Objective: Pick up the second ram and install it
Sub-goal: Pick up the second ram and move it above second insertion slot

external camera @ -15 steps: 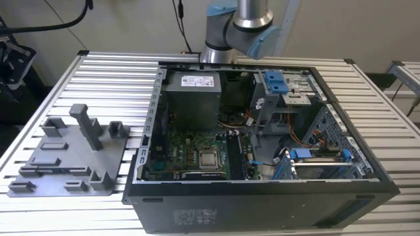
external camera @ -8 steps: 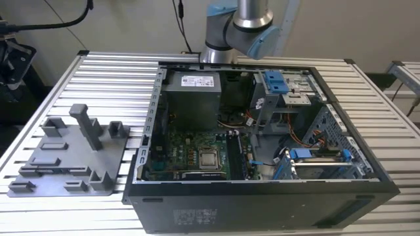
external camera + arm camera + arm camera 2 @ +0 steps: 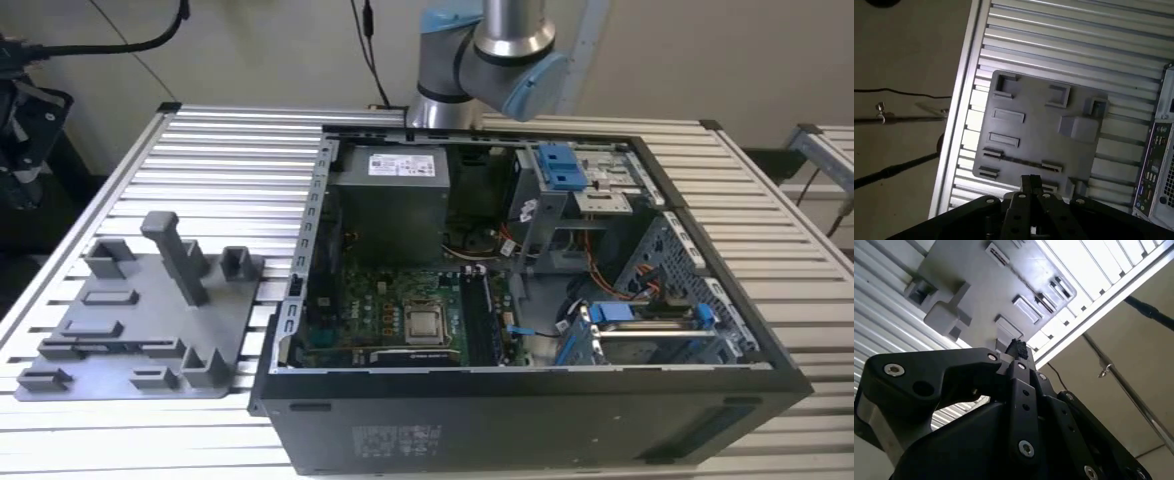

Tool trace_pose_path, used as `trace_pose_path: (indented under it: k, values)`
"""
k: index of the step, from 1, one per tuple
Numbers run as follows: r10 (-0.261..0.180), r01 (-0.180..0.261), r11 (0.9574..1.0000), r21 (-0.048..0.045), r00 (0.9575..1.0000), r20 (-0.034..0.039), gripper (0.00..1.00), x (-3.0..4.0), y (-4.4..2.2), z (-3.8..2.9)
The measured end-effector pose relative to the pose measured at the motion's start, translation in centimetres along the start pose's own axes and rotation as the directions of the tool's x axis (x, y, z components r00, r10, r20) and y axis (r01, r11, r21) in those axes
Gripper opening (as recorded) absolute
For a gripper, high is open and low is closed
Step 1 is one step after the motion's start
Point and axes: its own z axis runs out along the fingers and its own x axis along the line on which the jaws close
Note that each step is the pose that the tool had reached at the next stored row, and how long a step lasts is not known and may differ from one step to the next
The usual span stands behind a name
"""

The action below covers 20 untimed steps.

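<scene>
the second ram (image 3: 1021,161) is hard to make out: a thin dark strip standing on edge between two small clips of the grey tray (image 3: 1039,135), its chips and label too slim to tell. in the exterior view the second ram (image 3: 123,345) is a faint bluish-green line near the tray's front edge. it lies beyond the gripper's fingertips, well apart from them and untouched. the gripper (image 3: 1030,182) is clenched, its pads pressed together with nothing between them. its body is cut off by the picture's edge, and in the second wrist view its black linkage hides part of the tray. farther from the tool, to one side of the tray, the open computer case (image 3: 534,400) stands on the slatted table (image 3: 227,150). the arm (image 3: 481,50) is cut off above the case.
</scene>
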Motion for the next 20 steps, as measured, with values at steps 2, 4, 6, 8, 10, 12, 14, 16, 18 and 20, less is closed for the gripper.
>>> trace_pose_path:
  k: [2, 4, 6, 8, 10, 12, 14, 16, 18, 20]
  values:
    - [-0.026, 0.026, 0.9997, 0.0021, 0.9997, -0.0014, 0.11, 0.0, 0.0, 0.0]
    - [-0.051, 0.051, 0.9987, 0.0042, 0.9987, -0.0028, 0.11, 0.0, 0.0, 0.0]
    - [-0.076, 0.076, 0.9971, 0.0061, 0.9971, -0.0042, 0.11, 0.01, 0.0, 0.0]
    - [-0.102, 0.102, 0.9947, 0.0081, 0.9947, -0.0058, 0.11, 0.01, 0.0, 0.0]
    - [-0.127, 0.128, 0.9918, 0.0101, 0.9918, -0.0075, 0.11, 0.02, 0.0, 0.0]
    - [-0.153, 0.153, 0.9882, 0.0124, 0.9882, -0.0092, 0.11, 0.02, 0.0, 0.0]
    - [-0.177, 0.177, 0.9841, 0.0143, 0.9842, -0.0109, 0.11, 0.03, 0.0, 0.0]
    - [-0.203, 0.203, 0.9791, 0.0158, 0.9792, -0.0124, 0.11, 0.03, 0.0, 0.0]
    - [-0.228, 0.228, 0.9735, 0.0173, 0.9736, -0.0141, 0.11, 0.03, 0.0, 0.0]
    - [-0.252, 0.252, 0.9674, 0.019, 0.9676, -0.016, 0.11, 0.04, 0.01, 0.0]
